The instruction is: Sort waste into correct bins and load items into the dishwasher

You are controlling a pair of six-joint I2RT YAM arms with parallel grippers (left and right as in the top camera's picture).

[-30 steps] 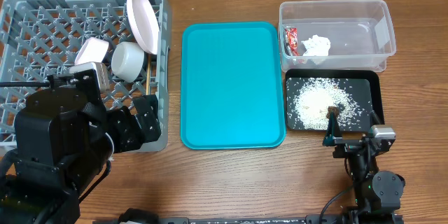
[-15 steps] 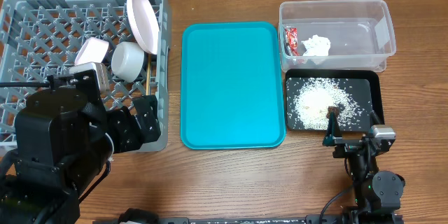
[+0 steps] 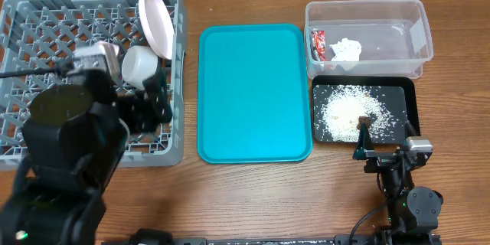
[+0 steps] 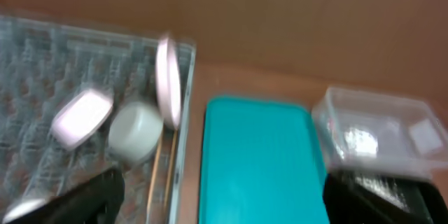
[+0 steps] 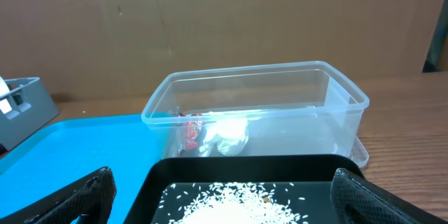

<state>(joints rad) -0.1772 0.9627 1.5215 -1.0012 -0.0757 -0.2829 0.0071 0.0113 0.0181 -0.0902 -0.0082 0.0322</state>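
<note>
The grey dish rack [image 3: 46,15] holds an upright pinkish saucer [image 3: 155,21], a pale bowl [image 3: 139,66] and a white cup [image 3: 98,52]. My left gripper [image 3: 157,99] is open and empty over the rack's right side. The blurred left wrist view shows the saucer [image 4: 168,80], bowl [image 4: 136,131], cup [image 4: 82,115] and thin wooden chopsticks [image 4: 155,182]. The clear tub [image 3: 417,46] holds the red wrapper [image 3: 318,44] and the tissue [image 3: 347,49]. The black tray [image 3: 409,96] holds rice [image 3: 348,111] and a brown lump [image 3: 363,125]. My right gripper [image 3: 387,149] is open at its near edge.
The flat teal tray [image 3: 254,92] lies between the rack and the bins. My left arm covers the rack's front middle part. The right wrist view shows the black tray's rim [image 5: 210,168], the tub [image 5: 259,84] behind it and the rack's corner [image 5: 21,105].
My left arm has moved from the rack's front edge toward the back, over the rack, and now partly covers the cup. The right arm has not moved.
</note>
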